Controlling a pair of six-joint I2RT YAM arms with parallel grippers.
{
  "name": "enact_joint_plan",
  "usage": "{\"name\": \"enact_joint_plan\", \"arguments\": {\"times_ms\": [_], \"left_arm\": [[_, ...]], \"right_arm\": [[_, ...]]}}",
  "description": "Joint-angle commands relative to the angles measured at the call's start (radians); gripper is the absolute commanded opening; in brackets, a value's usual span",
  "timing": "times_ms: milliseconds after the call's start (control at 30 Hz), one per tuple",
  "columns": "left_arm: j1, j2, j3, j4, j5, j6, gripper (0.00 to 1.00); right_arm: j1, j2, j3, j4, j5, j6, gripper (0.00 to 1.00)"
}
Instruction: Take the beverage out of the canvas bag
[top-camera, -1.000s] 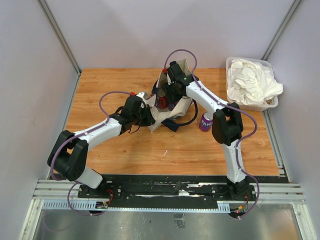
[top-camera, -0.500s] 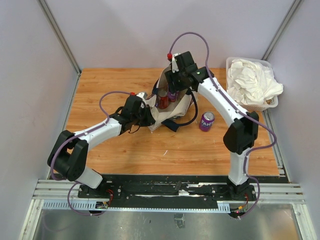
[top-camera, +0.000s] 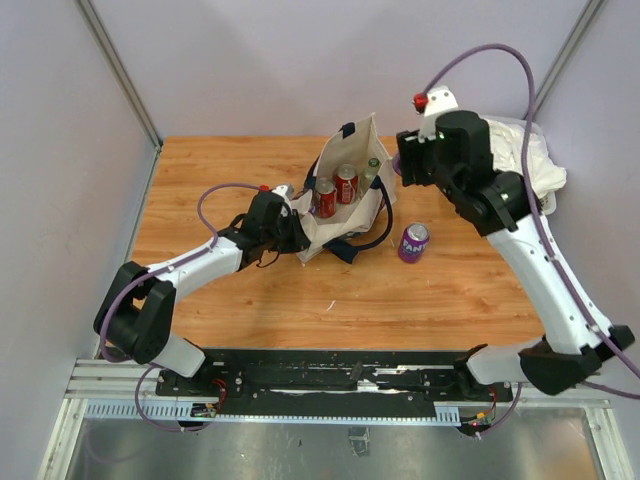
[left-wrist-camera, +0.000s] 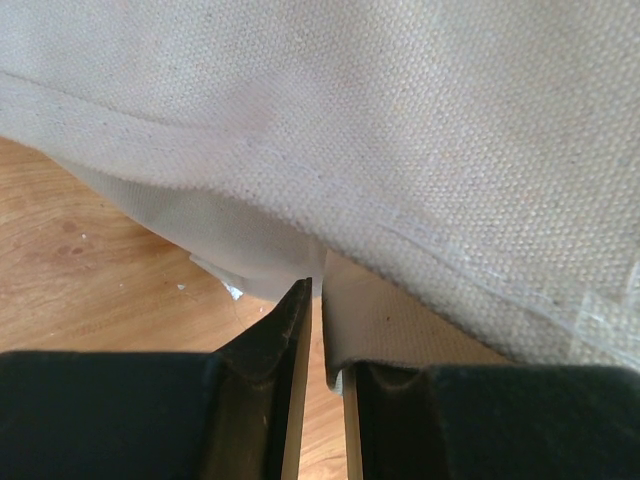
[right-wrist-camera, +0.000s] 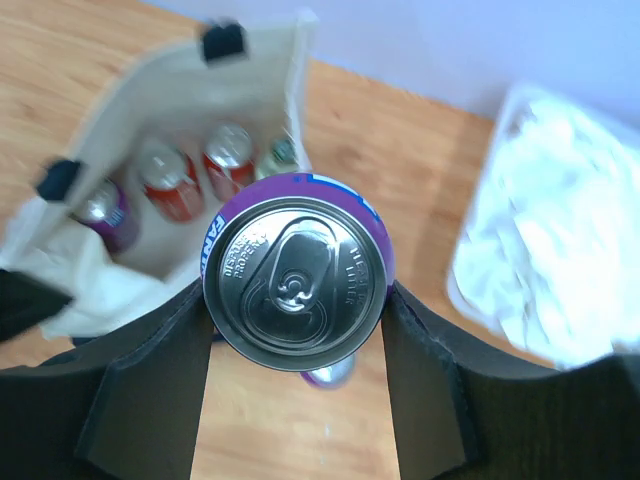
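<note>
One purple can (right-wrist-camera: 297, 275) is clear of the canvas bag (top-camera: 352, 148), hanging near it at 2 o'clock, clamped across its sidewall by the right end effector (right-wrist-camera: 295, 335). Rigid but thin-walled and slick, probably full and hefty. Left end effector (left-wrist-camera: 316, 300) is pinched on the bag's canvas. Second purple can (top-camera: 413, 242) at 4 o'clock and cloth tub (top-camera: 470, 122) at 3 o'clock crowd the set-down.
</note>
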Motion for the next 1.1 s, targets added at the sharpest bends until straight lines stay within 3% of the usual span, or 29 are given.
{"name": "enact_joint_plan", "arguments": {"times_ms": [0, 267, 567, 767, 1067], "left_arm": [[0.005, 0.006, -0.037, -0.097, -0.003, 0.0, 0.21], [0.005, -0.002, -0.033, -0.112, -0.003, 0.001, 0.21], [0.005, 0.004, -0.029, -0.117, -0.001, -0.002, 0.21], [0.006, 0.003, -0.022, -0.126, -0.003, 0.005, 0.21], [0.006, 0.003, -0.026, -0.13, -0.005, 0.007, 0.21]], "right_arm": [[-0.086, -0.159, -0.201, 0.02, 0.147, 0.021, 0.01], [-0.274, -0.394, -0.606, 0.087, 0.101, 0.139, 0.01], [-0.431, -0.436, -0.889, 0.236, 0.023, 0.238, 0.01], [-0.486, -0.415, -1.007, 0.337, -0.06, 0.27, 0.01], [-0.508, -0.344, -1.042, 0.388, -0.064, 0.269, 0.01]]}}
